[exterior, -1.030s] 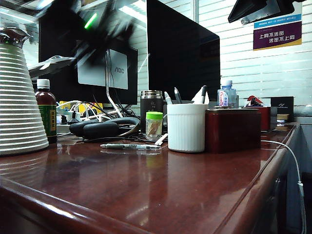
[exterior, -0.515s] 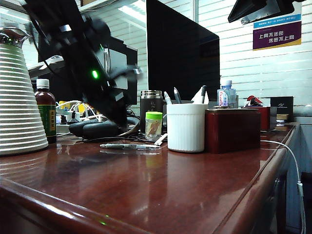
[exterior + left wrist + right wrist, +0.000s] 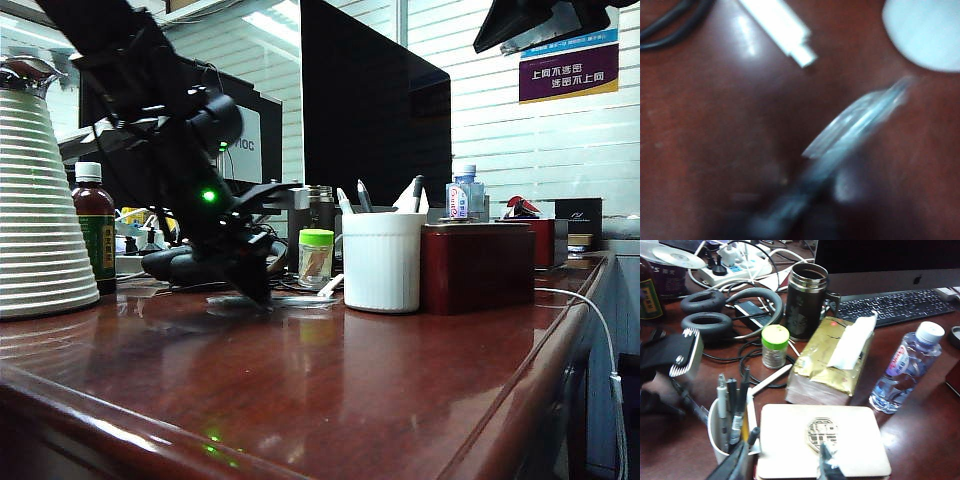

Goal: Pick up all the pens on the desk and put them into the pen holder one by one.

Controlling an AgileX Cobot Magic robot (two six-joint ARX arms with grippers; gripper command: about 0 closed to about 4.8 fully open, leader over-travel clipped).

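My left gripper (image 3: pixel 258 292) is down at the desk (image 3: pixel 330 390), right at the thin white-and-clear pen (image 3: pixel 300 299). In the blurred left wrist view that pen (image 3: pixel 860 122) runs slantwise into the dark jaws (image 3: pixel 790 220); their state is unreadable. The stubby white pen (image 3: pixel 782 27) lies a little beyond, near the white ribbed pen holder (image 3: pixel 383 262), which has several pens (image 3: pixel 732 405) standing in it. My right gripper (image 3: pixel 780 467) hangs open and empty above the dark red box's pale lid (image 3: pixel 822 440), beside the holder (image 3: pixel 715 435).
The dark red box (image 3: pixel 477 268) touches the holder's right side. Behind stand a green-capped jar (image 3: pixel 316 255), a steel mug (image 3: pixel 807 300), a tissue pack (image 3: pixel 830 360), a water bottle (image 3: pixel 907 367), headphones (image 3: pixel 720 312) and cables. A white ribbed jug (image 3: pixel 35 220) is at the left.
The left arm has swung down from high in front of the monitor to the desk at the thin pen. The right arm has not moved.
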